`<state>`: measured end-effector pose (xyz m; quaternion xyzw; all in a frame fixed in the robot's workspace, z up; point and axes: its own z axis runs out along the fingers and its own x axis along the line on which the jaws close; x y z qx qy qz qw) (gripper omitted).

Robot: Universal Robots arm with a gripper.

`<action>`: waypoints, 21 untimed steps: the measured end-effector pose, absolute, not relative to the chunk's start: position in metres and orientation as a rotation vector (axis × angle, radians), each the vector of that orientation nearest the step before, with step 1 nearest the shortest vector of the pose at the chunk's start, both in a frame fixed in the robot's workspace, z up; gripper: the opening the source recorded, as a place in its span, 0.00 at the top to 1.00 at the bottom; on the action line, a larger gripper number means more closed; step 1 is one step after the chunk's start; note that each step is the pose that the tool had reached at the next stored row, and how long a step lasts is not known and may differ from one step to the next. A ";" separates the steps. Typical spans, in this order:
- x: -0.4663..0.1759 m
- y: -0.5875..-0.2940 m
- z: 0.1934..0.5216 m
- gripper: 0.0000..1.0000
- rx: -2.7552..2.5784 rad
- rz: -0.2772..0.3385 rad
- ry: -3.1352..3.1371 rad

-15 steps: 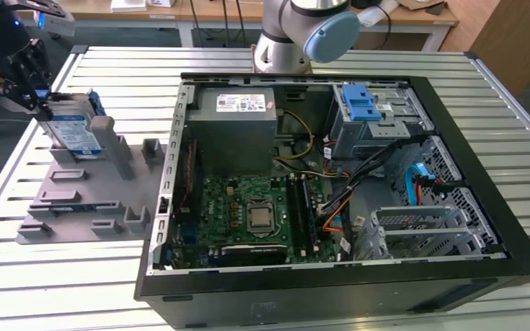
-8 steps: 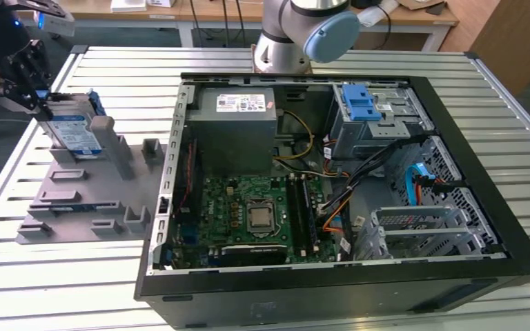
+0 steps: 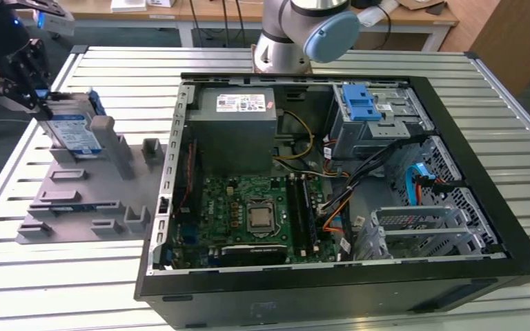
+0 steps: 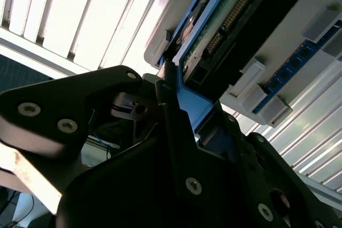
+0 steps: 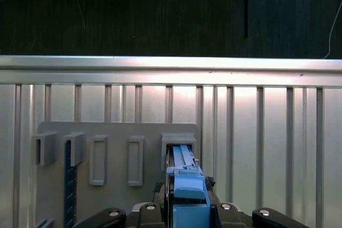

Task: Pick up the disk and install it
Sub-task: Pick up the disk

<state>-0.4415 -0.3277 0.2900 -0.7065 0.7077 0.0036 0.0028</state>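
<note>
the fingers (image 4: 170, 102) are clamped on the blue carrier frame at one end of the disk (image 4: 219, 25), one black finger on each side, with the frame pinched between them in both wrist views. in the exterior view the disk (image 3: 70, 131) stands on edge, label side showing, with the fingers (image 3: 39, 96) gripping its upper end. its lower end meets a slot of the grey fixture plate (image 3: 81, 200); whether it rests in the slot or hangs just clear cannot be told. the fixture lies on the slatted metal desk (image 3: 63, 276) at the exterior view's left, just beside the open computer case (image 3: 339, 289). inside the case are the grey power-supply box (image 3: 232, 131), the green motherboard (image 3: 246, 214) and the blue-latched drive cage (image 3: 375, 117). the arm's base (image 3: 288, 41) rises behind the case.
</note>
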 end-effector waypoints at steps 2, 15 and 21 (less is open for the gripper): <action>-0.442 -0.328 0.292 0.64 -2.216 0.011 2.219; -0.442 -0.328 0.300 0.64 -2.216 0.011 2.219; -0.442 -0.328 0.302 0.64 -2.216 0.011 2.219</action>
